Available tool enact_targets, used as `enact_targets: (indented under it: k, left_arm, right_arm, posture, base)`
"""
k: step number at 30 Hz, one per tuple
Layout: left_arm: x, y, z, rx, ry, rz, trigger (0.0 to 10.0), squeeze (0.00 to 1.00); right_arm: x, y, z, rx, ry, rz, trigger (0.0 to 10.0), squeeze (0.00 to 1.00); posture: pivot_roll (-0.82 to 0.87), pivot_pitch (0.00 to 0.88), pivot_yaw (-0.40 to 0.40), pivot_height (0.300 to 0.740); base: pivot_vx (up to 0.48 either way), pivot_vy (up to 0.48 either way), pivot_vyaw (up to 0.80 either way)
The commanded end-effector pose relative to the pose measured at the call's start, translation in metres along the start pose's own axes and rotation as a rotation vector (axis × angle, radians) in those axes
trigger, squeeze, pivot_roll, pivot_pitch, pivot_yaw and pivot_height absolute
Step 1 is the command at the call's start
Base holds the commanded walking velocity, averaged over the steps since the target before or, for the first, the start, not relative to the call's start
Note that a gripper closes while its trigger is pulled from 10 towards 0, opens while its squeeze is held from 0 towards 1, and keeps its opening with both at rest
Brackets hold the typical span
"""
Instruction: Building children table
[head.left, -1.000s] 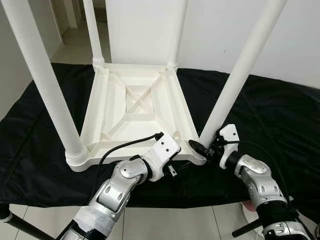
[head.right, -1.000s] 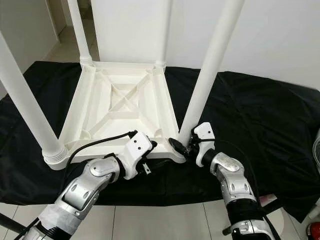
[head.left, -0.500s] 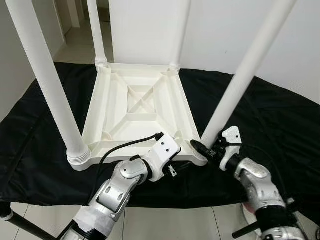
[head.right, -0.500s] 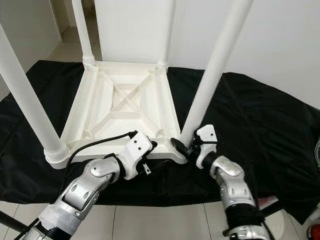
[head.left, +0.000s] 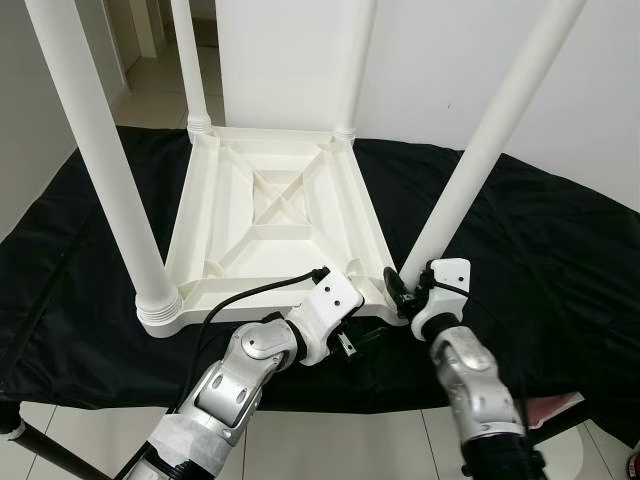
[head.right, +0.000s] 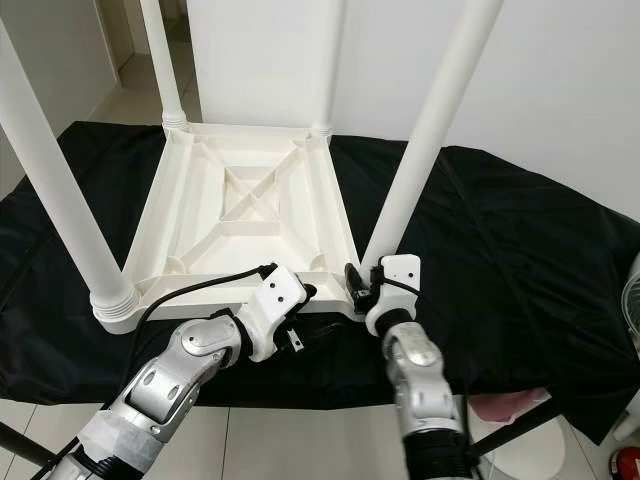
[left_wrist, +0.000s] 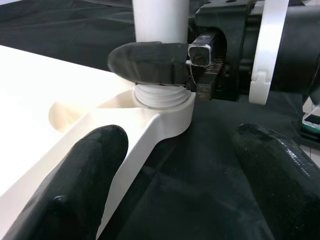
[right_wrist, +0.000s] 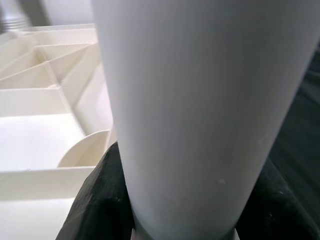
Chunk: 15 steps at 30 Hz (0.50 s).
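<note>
The right gripper was clamped round the base of the near right leg, one black finger lying across the front of the leg just above its threaded collar, the other behind it. In the right wrist view the leg stood between both fingers, touching them.

The left gripper was spread open at the table's near right corner. One finger sat over the white edge and the other over the cloth, neither pressing on anything. It pointed toward the corner socket where the leg was seated.

The table lay upside down on the black cloth, ribbed underside up. Four legs stood upright in its corners: near left, far left, far right and the gripped one. Pale tiled floor showed below the cloth's near edge.
</note>
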<state>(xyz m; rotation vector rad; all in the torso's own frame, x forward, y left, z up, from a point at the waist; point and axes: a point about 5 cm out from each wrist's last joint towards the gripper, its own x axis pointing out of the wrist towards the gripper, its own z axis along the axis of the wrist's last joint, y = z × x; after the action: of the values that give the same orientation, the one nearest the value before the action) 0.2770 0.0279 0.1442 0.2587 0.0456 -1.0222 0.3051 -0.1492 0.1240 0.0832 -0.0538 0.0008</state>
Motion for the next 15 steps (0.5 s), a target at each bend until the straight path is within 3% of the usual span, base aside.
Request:
enact_targets:
  k: [1,3,10,11,12,15]
  left_arm:
    - [0.0020,-0.0034,0.0011,0.009,-0.003,-0.013,10.0,0.00]
    - [0.0021,-0.0029,0.0010,0.009,-0.004,-0.010,10.0,0.00]
    - [0.0012,-0.0041,0.0007,0.011,-0.003,-0.015,10.0,0.00]
    - [0.0011,-0.0043,0.0004,0.011,-0.002,-0.016,10.0,0.00]
    - [0.0011,-0.0042,0.0004,0.012,-0.002,-0.017,10.0,0.00]
    - [0.0011,-0.0040,0.0004,0.012,-0.001,-0.016,10.0,0.00]
  right_arm:
    - [-0.0043,-0.0154,-0.0073,0.008,0.038,-0.120,10.0,0.00]
    - [-0.0075,-0.0125,-0.0077,0.005,0.038,-0.181,10.0,0.00]
    - [-0.0085,-0.0076,-0.0036,0.013,0.019,-0.182,10.0,0.00]
    - [-0.0084,-0.0082,-0.0031,0.019,0.016,-0.176,10.0,0.21]
    - [-0.0089,-0.0087,-0.0017,0.025,0.009,-0.181,10.0,1.00]
    - [-0.0092,-0.0096,-0.0004,0.026,0.005,-0.184,10.0,1.00]
  posture:
    - [0.04,0.024,-0.067,0.740]
    - [0.04,0.020,-0.067,0.740]
    - [0.04,0.017,-0.064,0.740]
    - [0.04,0.017,-0.064,0.740]
    - [0.04,0.016,-0.064,0.740]
    - [0.04,0.016,-0.064,0.740]
  base:
    - [0.000,0.000,0.00]
    - [0.000,0.000,0.00]
    - [0.000,0.000,0.00]
    - [0.000,0.000,0.00]
    - [0.000,0.000,0.00]
    - [0.000,0.000,0.00]
